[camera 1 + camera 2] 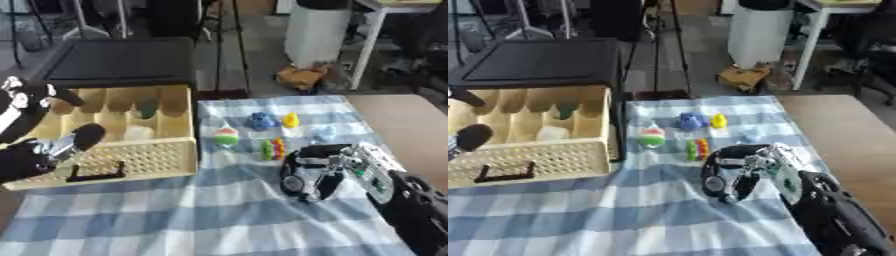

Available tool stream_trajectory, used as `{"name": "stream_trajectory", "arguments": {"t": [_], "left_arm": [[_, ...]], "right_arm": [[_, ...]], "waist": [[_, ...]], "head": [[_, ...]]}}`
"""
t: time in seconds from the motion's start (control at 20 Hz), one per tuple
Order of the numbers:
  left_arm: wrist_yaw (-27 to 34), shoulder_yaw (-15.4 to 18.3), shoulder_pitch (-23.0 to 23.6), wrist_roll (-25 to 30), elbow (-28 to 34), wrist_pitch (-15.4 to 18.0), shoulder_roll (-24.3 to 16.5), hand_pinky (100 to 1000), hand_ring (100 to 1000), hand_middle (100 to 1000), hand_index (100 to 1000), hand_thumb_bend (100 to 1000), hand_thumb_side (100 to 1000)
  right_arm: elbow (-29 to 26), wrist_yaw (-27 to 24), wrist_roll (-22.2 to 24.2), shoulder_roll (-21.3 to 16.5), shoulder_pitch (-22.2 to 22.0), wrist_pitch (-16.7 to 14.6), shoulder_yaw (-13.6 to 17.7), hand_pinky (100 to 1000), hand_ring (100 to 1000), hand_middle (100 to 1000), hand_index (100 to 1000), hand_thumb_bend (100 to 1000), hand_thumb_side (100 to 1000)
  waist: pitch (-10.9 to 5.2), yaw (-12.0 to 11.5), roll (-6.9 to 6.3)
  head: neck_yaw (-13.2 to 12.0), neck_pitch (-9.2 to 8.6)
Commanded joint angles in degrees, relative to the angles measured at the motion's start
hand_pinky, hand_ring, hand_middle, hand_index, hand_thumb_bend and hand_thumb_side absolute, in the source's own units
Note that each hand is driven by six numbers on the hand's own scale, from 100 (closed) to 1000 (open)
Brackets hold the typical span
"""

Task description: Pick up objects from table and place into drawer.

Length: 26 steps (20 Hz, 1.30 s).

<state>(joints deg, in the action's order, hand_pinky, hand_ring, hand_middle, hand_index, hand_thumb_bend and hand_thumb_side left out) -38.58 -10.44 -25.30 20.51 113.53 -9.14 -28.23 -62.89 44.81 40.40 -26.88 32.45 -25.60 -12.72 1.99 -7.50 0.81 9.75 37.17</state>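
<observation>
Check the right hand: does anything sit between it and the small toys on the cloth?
Nothing visible does. The right hand rests on bare checked cloth, with the striped multicoloured toy just beyond its fingers. The blue toy and yellow toy lie farther back.

The right hand (313,172) comes in from the near right, black forearm angled toward the middle, fingers curled downward and holding nothing. The left hand (52,147) shows at the left edge, fingers relaxed.
</observation>
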Motion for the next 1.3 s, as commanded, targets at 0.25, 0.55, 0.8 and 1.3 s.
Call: {"name": "stream_trajectory", "arguments": {"t": [0.25, 0.55, 0.8, 1.3], "left_arm": [[0.1, 0.3, -0.9, -0.1, 1.1, 0.1, -0.7, 100, 100, 100, 699, 704, 1000], [0.1, 0.3, -0.8, -0.1, 1.1, 0.1, -0.6, 100, 100, 100, 699, 704, 1000], [0.1, 0.3, -0.7, -0.1, 1.1, 0.1, -0.7, 100, 100, 100, 699, 704, 1000], [0.0, 0.3, -0.6, -0.2, 1.1, 0.0, -0.8, 100, 100, 100, 699, 705, 1000]], "right_arm": [[-0.1, 1.1, 1.7, -0.7, 1.1, -2.5, 0.2, 827, 751, 738, 784, 303, 100], [0.1, 1.9, 1.3, -0.8, 1.0, -2.3, 0.1, 748, 619, 621, 744, 175, 100], [0.3, 2.4, 1.1, -0.8, 1.0, -2.1, 0.0, 704, 547, 565, 715, 126, 100], [-2.4, 1.8, -0.3, -1.7, 1.9, -1.9, 0.1, 706, 573, 560, 710, 138, 100]], "waist": [[-0.54, 0.0, -0.17], [-0.55, 0.0, -0.15], [-0.56, 0.0, -0.11], [-0.90, 0.0, 0.21]], "head": [[0.3, -0.38], [0.3, -0.48], [0.3, -0.50], [0.2, -0.46]]}}
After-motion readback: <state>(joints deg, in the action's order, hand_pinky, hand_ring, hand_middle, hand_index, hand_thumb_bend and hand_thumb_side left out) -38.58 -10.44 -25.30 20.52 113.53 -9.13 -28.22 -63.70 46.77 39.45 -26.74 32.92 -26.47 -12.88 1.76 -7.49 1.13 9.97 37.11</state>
